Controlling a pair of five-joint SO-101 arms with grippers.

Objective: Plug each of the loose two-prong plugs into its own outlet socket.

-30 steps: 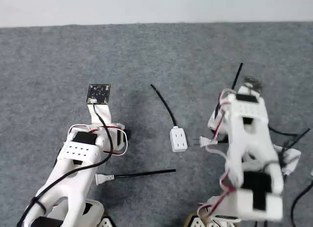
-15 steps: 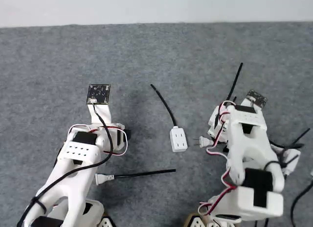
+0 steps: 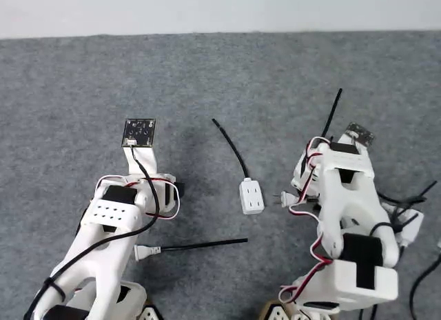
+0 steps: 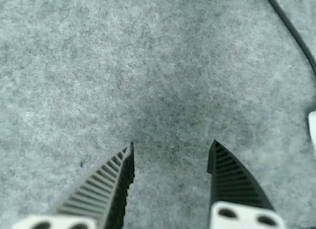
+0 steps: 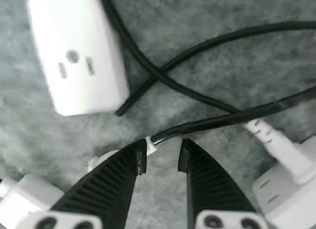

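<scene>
Socket block [image 3: 251, 196]: white, boxy moulded plastic, lying flat on the mat between my two arms. Its thin black cord [image 3: 231, 146] curves gently away from me.
Near plug [image 3: 287, 198]: small and white, with its prongs pointing at the socket block. It lies just beside the block without touching it, close against my right arm.
Far plug [image 3: 142, 252]: white, lying beside my left arm and well apart from the socket block. Its stiff black lead [image 3: 203, 245] lies almost straight on the mat.
Right pincer [image 5: 163, 146]: my black ribbed fingers are parted by a narrow slit with bare mat showing through, and they grasp nothing. The white-collared end of a black lead touches one tip.
White block [image 5: 79, 56]: smooth, with rounded corners, two slots and a round mark on its face (I cannot tell whether it is the same socket block). Two black leads [image 5: 163, 78] cross just beside it.
Ridged plug [image 5: 276, 140]: white with a ribbed neck, near my right pincer.
Left pincer [image 4: 172, 146]: released, the ribbed wedge-shaped fingers wide apart above bare mat.
Mat [image 3: 207, 78]: grey, fuzzy felt.
</scene>
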